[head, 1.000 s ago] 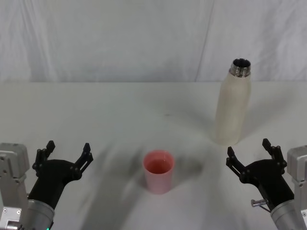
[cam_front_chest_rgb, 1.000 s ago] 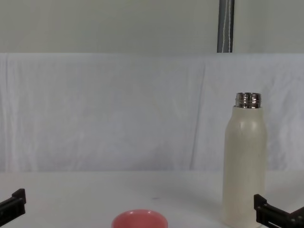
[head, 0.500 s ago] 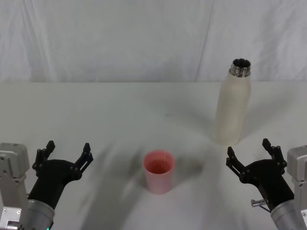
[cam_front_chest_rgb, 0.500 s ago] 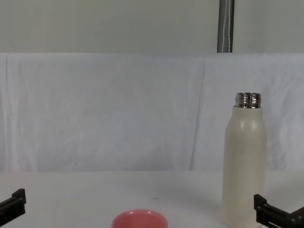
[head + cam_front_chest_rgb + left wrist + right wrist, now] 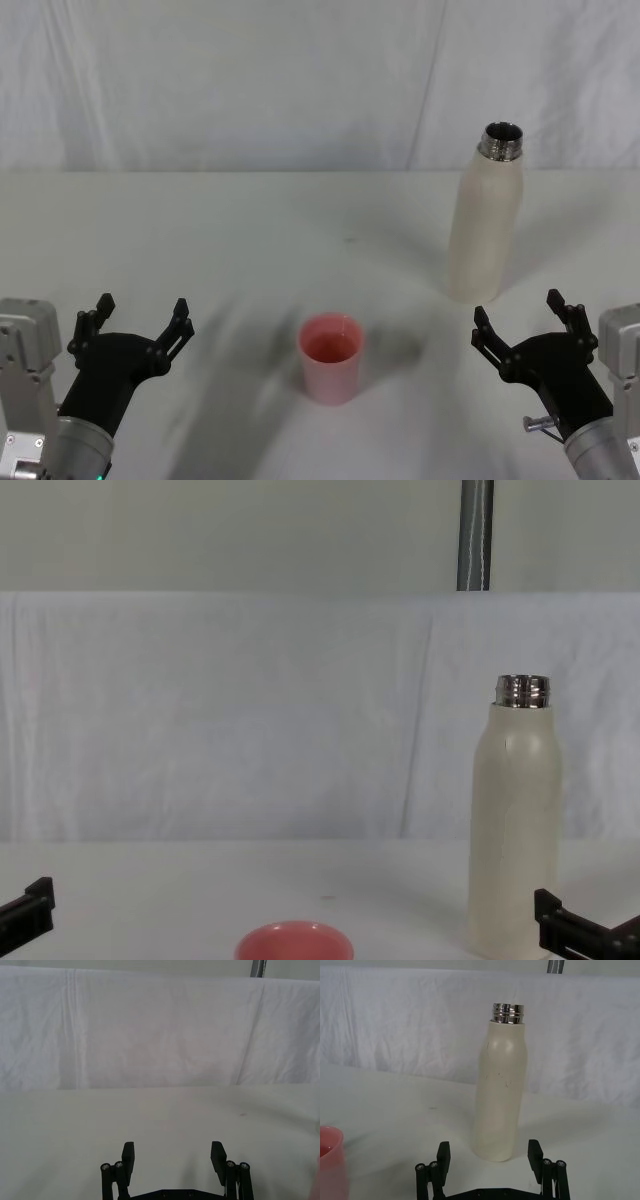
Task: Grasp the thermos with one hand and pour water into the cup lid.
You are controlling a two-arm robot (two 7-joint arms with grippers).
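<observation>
Both grippers low, fingers apart: right gripper [image 5: 525, 325] near upright thermos [image 5: 485, 220]; left gripper [image 5: 140, 320] idle.

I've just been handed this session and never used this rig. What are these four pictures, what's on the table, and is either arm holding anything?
You are seeing a two-armed robot from its own cameras. The head view looks down on the white table; the chest view looks across it; each wrist view looks out past that arm's jaws. The tall cream-white thermos with a bare steel neck stands upright, uncapped, far right. The small pink cup lid sits near the middle, closer to the robot. The left gripper and right gripper are black, both open, holding nothing, low at the near corners. The right one faces the thermos, not touching it.
</observation>
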